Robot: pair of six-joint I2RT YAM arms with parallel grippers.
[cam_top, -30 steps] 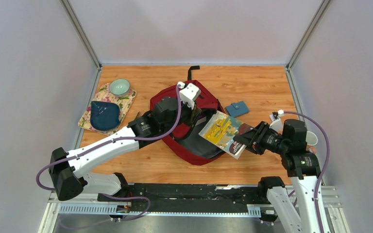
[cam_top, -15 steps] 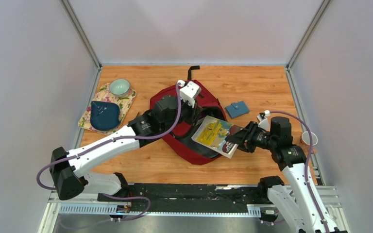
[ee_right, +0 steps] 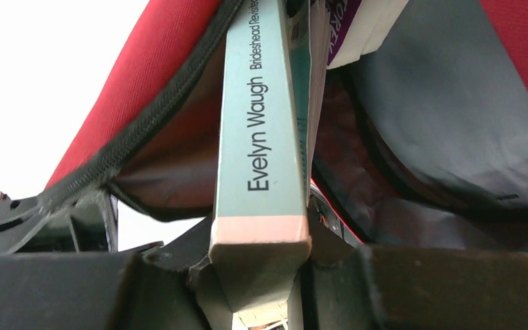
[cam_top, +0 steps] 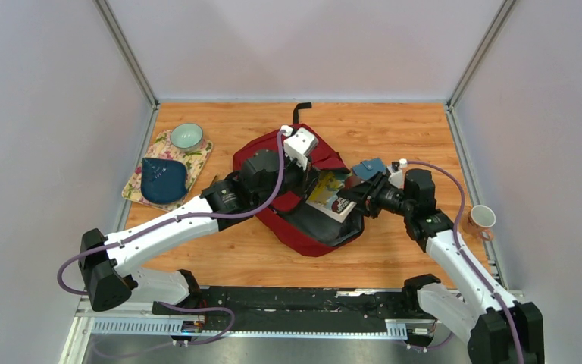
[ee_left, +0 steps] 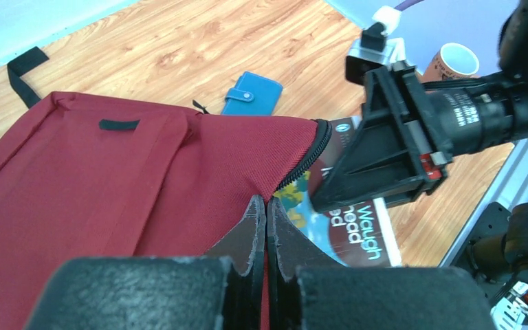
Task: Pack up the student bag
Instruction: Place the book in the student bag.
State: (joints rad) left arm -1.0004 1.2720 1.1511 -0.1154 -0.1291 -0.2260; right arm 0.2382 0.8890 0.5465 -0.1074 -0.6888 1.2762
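Note:
The dark red student bag (cam_top: 273, 155) lies in the middle of the table with its main compartment open towards the right. My left gripper (ee_left: 267, 206) is shut on the bag's upper flap (ee_left: 144, 172) and holds the opening up. My right gripper (cam_top: 352, 191) is shut on a paperback book (cam_top: 332, 194) and has it partly inside the opening. In the right wrist view the book's pale green spine (ee_right: 260, 137) reads "Evelyn Waugh" and points into the bag's dark lining (ee_right: 447, 117), beside another book (ee_right: 361, 27) inside.
A blue wallet (cam_top: 369, 167) lies just right of the bag, behind my right wrist. An orange mug (cam_top: 481, 220) stands at the right edge. At the left a floral mat (cam_top: 201, 155) holds a green bowl (cam_top: 186, 136) and a dark blue pouch (cam_top: 162, 179).
My right gripper has moved left with the book, from outside the bag's right side into its opening. The left gripper has kept holding the flap.

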